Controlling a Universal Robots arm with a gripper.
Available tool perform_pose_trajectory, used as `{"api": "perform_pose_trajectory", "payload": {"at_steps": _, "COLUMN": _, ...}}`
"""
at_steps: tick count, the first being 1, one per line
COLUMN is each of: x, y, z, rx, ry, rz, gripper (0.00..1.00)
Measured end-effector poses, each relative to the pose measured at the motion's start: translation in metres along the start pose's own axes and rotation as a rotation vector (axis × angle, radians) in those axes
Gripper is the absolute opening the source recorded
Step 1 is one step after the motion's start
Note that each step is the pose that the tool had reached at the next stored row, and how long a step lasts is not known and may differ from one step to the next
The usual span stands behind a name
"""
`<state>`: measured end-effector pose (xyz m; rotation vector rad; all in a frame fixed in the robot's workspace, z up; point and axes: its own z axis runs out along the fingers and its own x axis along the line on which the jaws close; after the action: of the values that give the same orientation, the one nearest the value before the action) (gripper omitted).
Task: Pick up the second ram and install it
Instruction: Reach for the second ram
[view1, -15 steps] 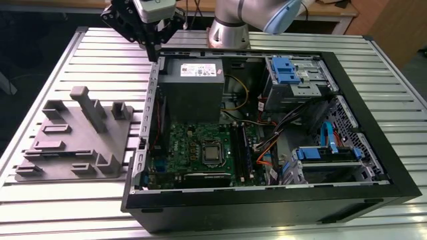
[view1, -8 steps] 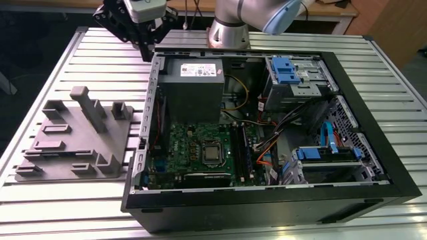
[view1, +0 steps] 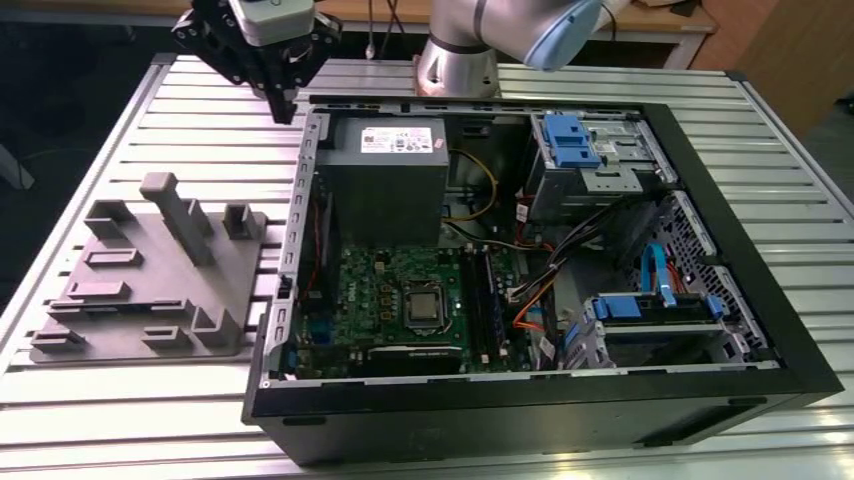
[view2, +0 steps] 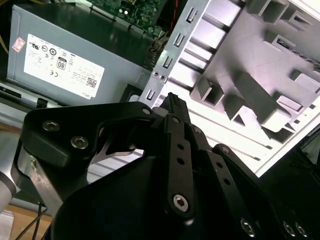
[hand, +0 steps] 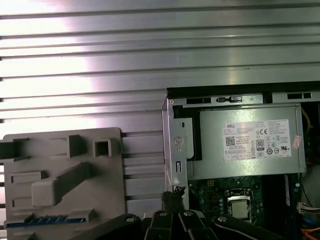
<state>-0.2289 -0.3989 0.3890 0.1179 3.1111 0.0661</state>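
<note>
Exterior view coverage places the gripper high over the slatted table. It is just outside the corner of the open computer case nearest the power supply, and well apart from the gray holder. The fingers are drawn together at the tips, and no board is seen between them in the exterior view or in either wrist view. The second ram is judged to be the long narrow strip with a bluish sheen lying in a slot of the gray holder in the first wrist view; this identification cannot be confirmed. Pick-up is therefore assessed as not yet done, and installation is outstanding. On the green board inside the case, dark narrow strips are seen in the slots beside the processor. Whether a memory board is already seated there cannot be told.
</note>
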Motion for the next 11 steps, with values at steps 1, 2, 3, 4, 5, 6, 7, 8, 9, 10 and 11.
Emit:
{"api": "perform_pose_trajectory", "payload": {"at_steps": 1, "x": 0.0020, "y": -0.0002, "z": 0.0000, "rx": 0.0000, "ry": -0.0001, "rz": 0.000, "gripper": 0.10}}
{"api": "perform_pose_trajectory", "payload": {"at_steps": 2, "x": 0.0042, "y": -0.0003, "z": 0.0000, "rx": 0.0001, "ry": -0.0002, "rz": 0.000, "gripper": 0.10}}
{"api": "perform_pose_trajectory", "payload": {"at_steps": 3, "x": 0.0063, "y": -0.0005, "z": 0.0000, "rx": 0.0000, "ry": -0.0004, "rz": 0.000, "gripper": 0.10}}
{"api": "perform_pose_trajectory", "payload": {"at_steps": 4, "x": 0.0083, "y": -0.0007, "z": 0.0000, "rx": -0.0001, "ry": -0.0006, "rz": 0.000, "gripper": 0.10}}
{"api": "perform_pose_trajectory", "payload": {"at_steps": 5, "x": 0.0104, "y": -0.0008, "z": 0.0000, "rx": -0.0001, "ry": -0.0006, "rz": 0.000, "gripper": 0.10}}
{"api": "perform_pose_trajectory", "payload": {"at_steps": 6, "x": 0.0123, "y": -0.0010, "z": 0.0000, "rx": -0.0001, "ry": -0.0007, "rz": 0.000, "gripper": 0.10}}
{"api": "perform_pose_trajectory", "payload": {"at_steps": 7, "x": 0.0142, "y": -0.0011, "z": -0.0001, "rx": 0.0000, "ry": -0.0007, "rz": 0.000, "gripper": 0.10}}
{"api": "perform_pose_trajectory", "payload": {"at_steps": 8, "x": 0.0164, "y": -0.0014, "z": 0.0001, "rx": 0.0000, "ry": -0.0009, "rz": 0.000, "gripper": 0.10}}
{"api": "perform_pose_trajectory", "payload": {"at_steps": 9, "x": 0.0184, "y": -0.0018, "z": 0.0003, "rx": -0.0001, "ry": -0.0010, "rz": 0.000, "gripper": 0.10}}
{"api": "perform_pose_trajectory", "payload": {"at_steps": 10, "x": 0.0204, "y": -0.0023, "z": 0.0006, "rx": -0.0001, "ry": -0.0011, "rz": 0.000, "gripper": 0.10}}
{"api": "perform_pose_trajectory", "payload": {"at_steps": 11, "x": 0.0220, "y": -0.0029, "z": 0.0008, "rx": 0.0000, "ry": -0.0011, "rz": 0.000, "gripper": 0.10}}
